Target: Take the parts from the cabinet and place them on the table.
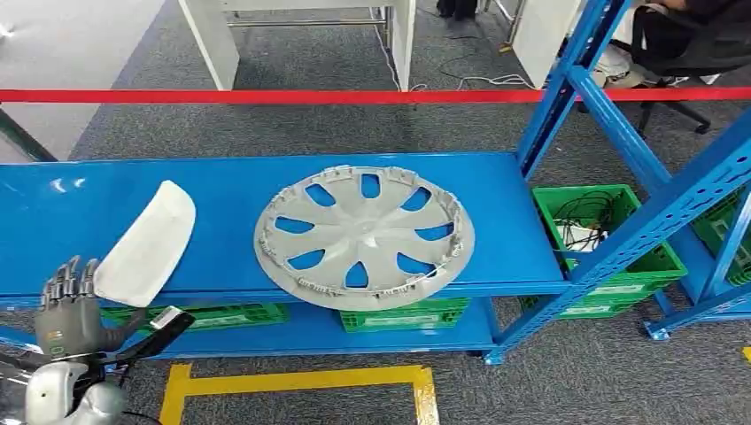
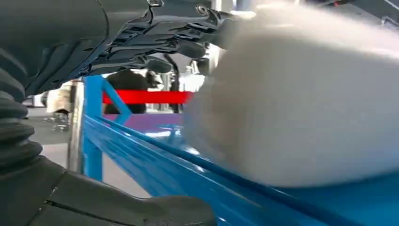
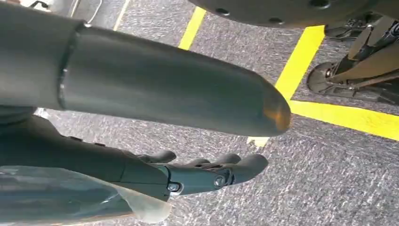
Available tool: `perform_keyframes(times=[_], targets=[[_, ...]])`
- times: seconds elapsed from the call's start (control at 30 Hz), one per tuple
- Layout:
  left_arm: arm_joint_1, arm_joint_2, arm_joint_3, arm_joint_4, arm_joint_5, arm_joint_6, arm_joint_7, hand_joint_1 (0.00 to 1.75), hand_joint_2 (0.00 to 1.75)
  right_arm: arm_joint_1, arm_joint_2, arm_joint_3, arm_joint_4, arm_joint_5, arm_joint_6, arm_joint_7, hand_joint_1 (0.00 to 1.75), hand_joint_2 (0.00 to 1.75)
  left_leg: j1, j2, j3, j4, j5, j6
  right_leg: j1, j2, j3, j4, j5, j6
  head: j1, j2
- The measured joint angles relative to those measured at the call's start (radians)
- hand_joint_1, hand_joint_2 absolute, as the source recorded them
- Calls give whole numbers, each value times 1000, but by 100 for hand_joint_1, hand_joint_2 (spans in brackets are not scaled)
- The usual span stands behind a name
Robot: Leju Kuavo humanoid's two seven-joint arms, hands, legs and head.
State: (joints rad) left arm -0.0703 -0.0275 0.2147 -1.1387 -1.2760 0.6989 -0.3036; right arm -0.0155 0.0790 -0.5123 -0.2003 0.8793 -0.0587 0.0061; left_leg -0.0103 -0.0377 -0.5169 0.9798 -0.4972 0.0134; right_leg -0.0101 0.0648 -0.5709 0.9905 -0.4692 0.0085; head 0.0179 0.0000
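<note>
A white curved part point(image 1: 146, 243) lies on the blue cabinet shelf point(image 1: 221, 177), its near end overhanging the front edge. To its right rests a silver hubcap point(image 1: 363, 235), face down. My left hand point(image 1: 66, 305) is raised just in front of the shelf, fingers straight up beside the white part's near end, thumb pointing under it. In the left wrist view the white part point(image 2: 301, 94) looms close ahead of the spread fingers point(image 2: 155, 44) and thumb point(image 2: 117, 207), with nothing gripped. My right hand point(image 3: 188, 174) hangs over the grey floor, fingers extended and holding nothing.
Green crates point(image 1: 403, 314) sit on the lower shelf, and another with cables point(image 1: 611, 230) stands to the right. Blue rack uprights point(image 1: 620, 133) rise at right. Red barrier tape point(image 1: 266, 96) crosses behind. Yellow floor marking point(image 1: 301, 382) lies in front. A person point(image 1: 682, 35) sits at the back right.
</note>
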Motion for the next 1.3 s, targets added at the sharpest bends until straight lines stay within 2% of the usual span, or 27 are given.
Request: perform_keyframes(times=[0.33,0.43,0.63,0.67,0.7,1.1,1.2,1.3], targets=[[-37,22,-149,66,27,0,29,0,175,-1,-1,8,0,14,8,0,0,0,0,0,0,0,0,0,0,0,0,0,0,0,0,0],[-61,28,-213,109,68,0,38,0,175,-3,-2,11,0,22,12,0,0,0,0,0,0,0,0,0,0,0,0,0,0,0,0,0],[-92,29,-310,175,58,0,52,0,175,-5,-8,18,0,34,16,-3,0,0,0,0,0,0,0,0,0,0,0,0,0,0,0,0],[-95,29,-320,181,58,0,52,7,175,-5,-8,19,0,34,16,-4,0,0,0,0,0,0,0,0,0,0,0,0,0,0,0,0],[-98,29,-328,190,59,0,52,175,175,-5,-9,19,0,35,16,-5,0,0,0,0,0,0,0,0,0,0,0,0,0,0,0,0],[-105,29,-342,206,77,2,50,175,175,-5,-10,19,0,37,16,-6,0,0,0,0,0,0,0,0,0,0,0,0,0,0,0,0],[-114,30,-382,246,159,7,29,175,175,-7,-13,19,0,45,17,-8,0,0,0,-1,1,0,0,0,0,-2,2,0,0,0,0,0],[-124,29,-397,246,181,7,16,175,175,-8,-14,19,0,52,17,-8,0,0,-1,0,2,0,4,0,0,-3,5,0,3,0,0,0]])
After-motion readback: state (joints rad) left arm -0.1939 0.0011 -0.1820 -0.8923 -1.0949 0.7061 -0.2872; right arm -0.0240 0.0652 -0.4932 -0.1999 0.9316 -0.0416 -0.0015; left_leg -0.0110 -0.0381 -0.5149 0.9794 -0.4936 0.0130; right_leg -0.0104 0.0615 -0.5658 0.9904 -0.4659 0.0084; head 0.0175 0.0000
